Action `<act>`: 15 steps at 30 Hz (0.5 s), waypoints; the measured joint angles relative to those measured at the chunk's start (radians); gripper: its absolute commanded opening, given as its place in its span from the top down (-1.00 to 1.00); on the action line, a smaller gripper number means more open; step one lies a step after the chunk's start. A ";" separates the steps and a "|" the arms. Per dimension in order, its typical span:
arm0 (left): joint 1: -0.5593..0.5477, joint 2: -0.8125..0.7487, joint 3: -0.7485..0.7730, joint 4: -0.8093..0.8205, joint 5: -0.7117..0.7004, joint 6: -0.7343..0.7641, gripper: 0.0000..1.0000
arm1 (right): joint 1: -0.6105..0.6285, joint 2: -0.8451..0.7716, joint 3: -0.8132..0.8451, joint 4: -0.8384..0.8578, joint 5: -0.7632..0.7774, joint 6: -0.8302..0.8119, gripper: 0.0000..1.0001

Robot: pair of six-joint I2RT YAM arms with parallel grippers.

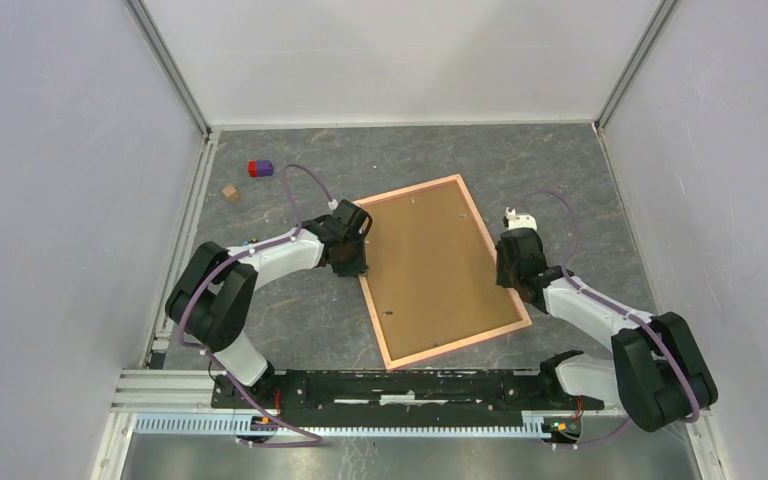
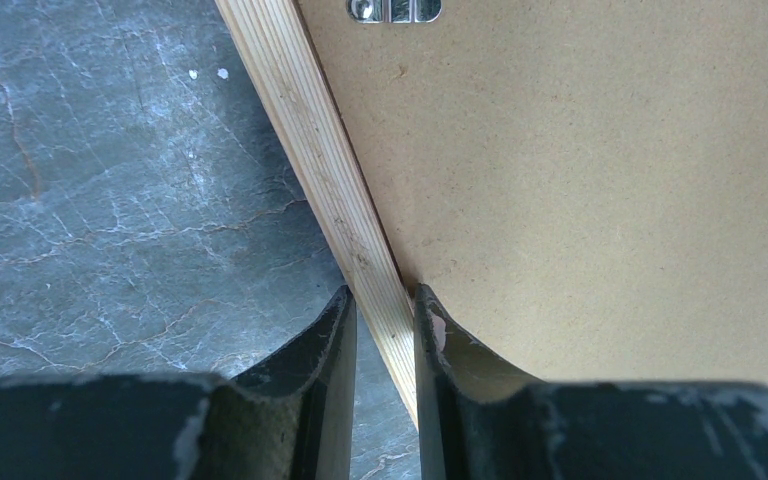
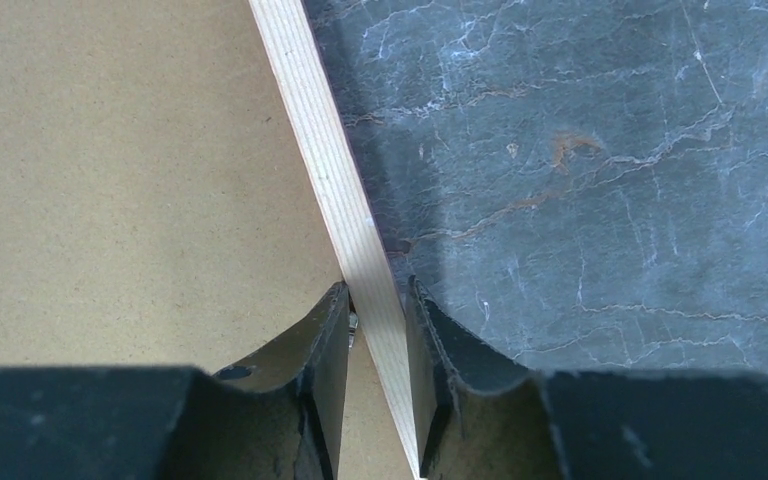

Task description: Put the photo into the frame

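Nearest to the wrist cameras are the black fingers (image 2: 330,345), and between them runs a thin wooden rail of the frame (image 1: 406,190). It lies flat in the middle of the tabletop (image 1: 310,320), back side up and turned a little, with the brown board (image 1: 430,265) filling it. No view shows the photo; it may be under the board, but I cannot tell.

I judge that the step in hand is to lift or turn the frame with both arms. To do this well, the two arms should rise together and keep the same height, so that the thin rails do not twist. They should also not pull away from each other, because each hold is only on a narrow strip of wood. A small metal clip (image 2: 393,8) sits on the board's far part near the left rail, but I cannot see if it locks the board. If it does not, the board can fall out when the frame tips, so a slow turn is safer.

On the left long rail, the left end effector (image 2: 382,295) is almost closed, one finger outside on the tabletop side and one on the board side, both pressing the wood. At the right long rail, the right end effector (image 3: 377,290) also has a finger on each side but is opening, and a thin dark gap shows on its board side.
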 measured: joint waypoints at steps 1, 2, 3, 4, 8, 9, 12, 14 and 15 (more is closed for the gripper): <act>0.000 0.000 0.000 0.000 0.000 0.000 0.95 | 0.000 -0.003 -0.001 0.003 -0.001 0.000 0.22; 0.000 0.000 0.000 0.000 0.000 0.000 0.96 | 0.000 -0.003 0.002 0.001 -0.003 -0.001 0.07; 0.000 0.000 0.000 0.000 0.000 0.000 0.96 | 0.000 -0.002 0.008 -0.005 -0.003 0.000 -0.02; 0.000 0.000 0.000 0.000 0.000 0.000 0.96 | 0.000 0.003 0.018 -0.018 -0.007 0.002 -0.06; 0.000 -0.002 -0.004 0.004 0.000 0.000 0.96 | 0.004 0.019 0.040 -0.047 -0.018 0.005 -0.07; 0.000 -0.002 -0.004 0.005 0.000 0.000 0.95 | 0.005 0.019 0.041 -0.051 -0.017 0.006 -0.05; 0.000 -0.004 -0.006 0.008 0.000 0.000 0.96 | 0.006 0.019 0.042 -0.060 -0.014 0.012 0.10; 0.000 -0.004 -0.007 0.008 0.000 0.000 0.95 | 0.010 0.016 0.044 -0.070 -0.013 0.013 0.19; 0.000 -0.005 -0.008 0.009 0.000 0.000 0.96 | 0.011 0.013 0.045 -0.077 -0.011 0.010 0.21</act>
